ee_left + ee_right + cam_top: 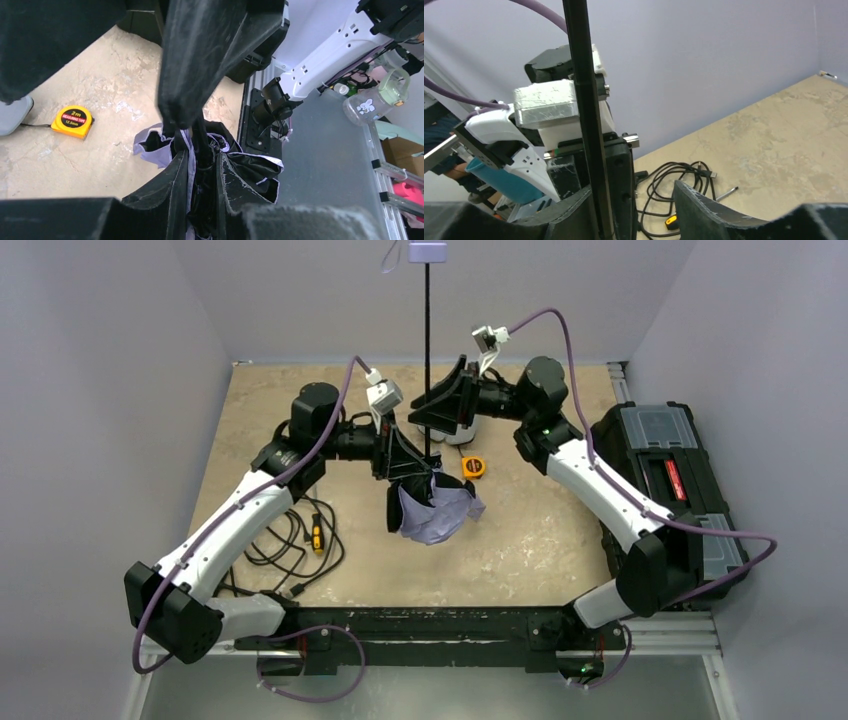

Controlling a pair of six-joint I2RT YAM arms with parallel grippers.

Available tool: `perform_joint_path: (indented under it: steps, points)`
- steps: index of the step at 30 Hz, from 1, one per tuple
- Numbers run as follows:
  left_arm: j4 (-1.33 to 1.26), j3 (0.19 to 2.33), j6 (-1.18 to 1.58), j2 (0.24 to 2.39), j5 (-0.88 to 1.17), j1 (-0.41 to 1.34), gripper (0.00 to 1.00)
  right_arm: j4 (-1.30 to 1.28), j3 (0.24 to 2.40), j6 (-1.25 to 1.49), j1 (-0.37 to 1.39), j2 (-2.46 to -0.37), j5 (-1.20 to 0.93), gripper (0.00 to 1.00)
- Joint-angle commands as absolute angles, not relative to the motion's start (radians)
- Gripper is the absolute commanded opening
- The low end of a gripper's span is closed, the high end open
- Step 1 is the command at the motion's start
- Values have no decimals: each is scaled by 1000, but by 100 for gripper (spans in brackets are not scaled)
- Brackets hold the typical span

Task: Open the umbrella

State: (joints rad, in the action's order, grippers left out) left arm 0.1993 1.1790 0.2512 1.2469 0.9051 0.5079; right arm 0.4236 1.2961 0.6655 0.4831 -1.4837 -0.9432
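Observation:
The umbrella stands upright at the table's middle. Its thin black shaft (428,330) rises to the small lavender handle (427,251) at the top edge. The canopy (440,515) hangs bunched below, lavender outside and black inside. My left gripper (410,468) is shut on the umbrella's folded canopy and ribs just above the bundle; in the left wrist view (202,185) the fabric (150,150) is pinched between the fingers. My right gripper (437,408) is open around the shaft higher up. In the right wrist view the shaft (586,115) lies against the left finger (569,215), well apart from the right finger (704,210).
A yellow tape measure (472,466) lies right of the canopy and also shows in the left wrist view (73,121). A coiled black cable (290,540) and a yellow-handled tool (317,537) lie at the left. A black toolbox (665,480) stands along the right edge.

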Motion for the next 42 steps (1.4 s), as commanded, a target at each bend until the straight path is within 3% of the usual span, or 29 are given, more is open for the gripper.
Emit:
perform_joint_path:
  steps: [1, 6, 7, 9, 11, 14, 15, 17, 19, 22, 26, 31, 34, 38, 42]
  points:
    - [207, 1246, 165, 1227, 907, 515, 0, 549, 1272, 777, 506, -1444, -929, 48]
    - [196, 1244, 164, 1210, 925, 511, 0, 567, 1164, 790, 523, -1394, -912, 7]
    - [188, 1243, 171, 1208, 924, 510, 0, 559, 1157, 782, 522, -1388, -913, 4]
    - [179, 1248, 183, 1208, 921, 511, 0, 544, 1149, 774, 523, -1382, -919, 6]
    - [177, 1257, 187, 1214, 926, 510, 0, 534, 1150, 761, 531, -1385, -932, 0]
    - [177, 1261, 197, 1219, 923, 509, 0, 525, 1168, 740, 536, -1389, -937, 0]
    - [186, 1262, 204, 1218, 921, 504, 6, 519, 1183, 729, 535, -1390, -933, 0]
    - [197, 1255, 242, 1206, 938, 464, 52, 448, 1237, 651, 515, -1389, -906, 0]
    - [209, 1239, 270, 1175, 951, 385, 72, 407, 1293, 539, 449, -1393, -847, 0]
    - [209, 1203, 266, 1112, 938, 214, 80, 398, 1370, 460, 353, -1419, -752, 0]
    - [266, 1211, 169, 1077, 852, 95, 83, 478, 1369, 442, 373, -1430, -735, 0]
    - [232, 1203, 184, 1062, 789, 33, 83, 536, 1313, 373, 607, -1340, -723, 0]
    - [227, 1212, 219, 1058, 771, 1, 84, 394, 1342, 196, 544, -1327, -669, 0]
    - [273, 1266, 247, 1081, 732, -56, 92, 294, 1457, 28, 376, -1388, -660, 0]
    - [300, 1327, 250, 1139, 742, -68, 100, 255, 1455, -22, 467, -1384, -668, 0]
